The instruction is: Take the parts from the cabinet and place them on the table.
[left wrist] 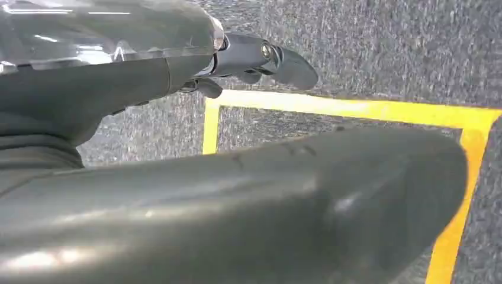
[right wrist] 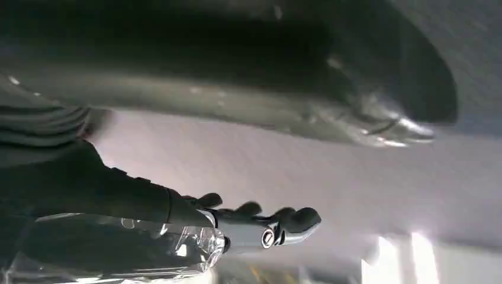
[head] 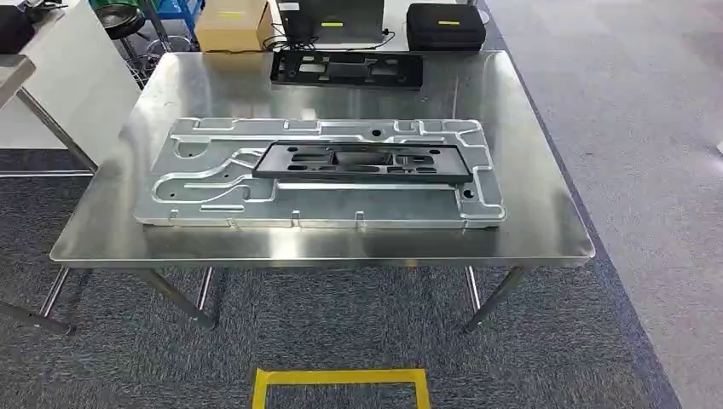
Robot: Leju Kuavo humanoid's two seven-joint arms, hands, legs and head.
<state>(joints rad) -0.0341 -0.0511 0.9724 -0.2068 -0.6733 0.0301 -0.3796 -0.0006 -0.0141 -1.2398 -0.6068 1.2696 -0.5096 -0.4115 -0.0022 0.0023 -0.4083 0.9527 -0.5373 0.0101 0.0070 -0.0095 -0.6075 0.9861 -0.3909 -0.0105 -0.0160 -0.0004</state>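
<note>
On the steel table (head: 546, 213) lies a large silver metal panel (head: 213, 183) with a long black frame part (head: 362, 162) resting flat on top of it. A second black frame part (head: 345, 68) lies at the table's far edge. My left hand (left wrist: 248, 195) hangs over grey carpet, its thumb stretched out and its fingers (left wrist: 260, 59) straight, holding nothing. My right hand (right wrist: 237, 83) is swinging, nearly level, with its fingers (right wrist: 266, 225) extended and nothing in them.
Yellow tape (head: 339, 377) marks a square on the carpet in front of the table. Behind the table stand a cardboard box (head: 232, 24) and a black case (head: 445, 25). A white table (head: 60, 77) stands at the far left.
</note>
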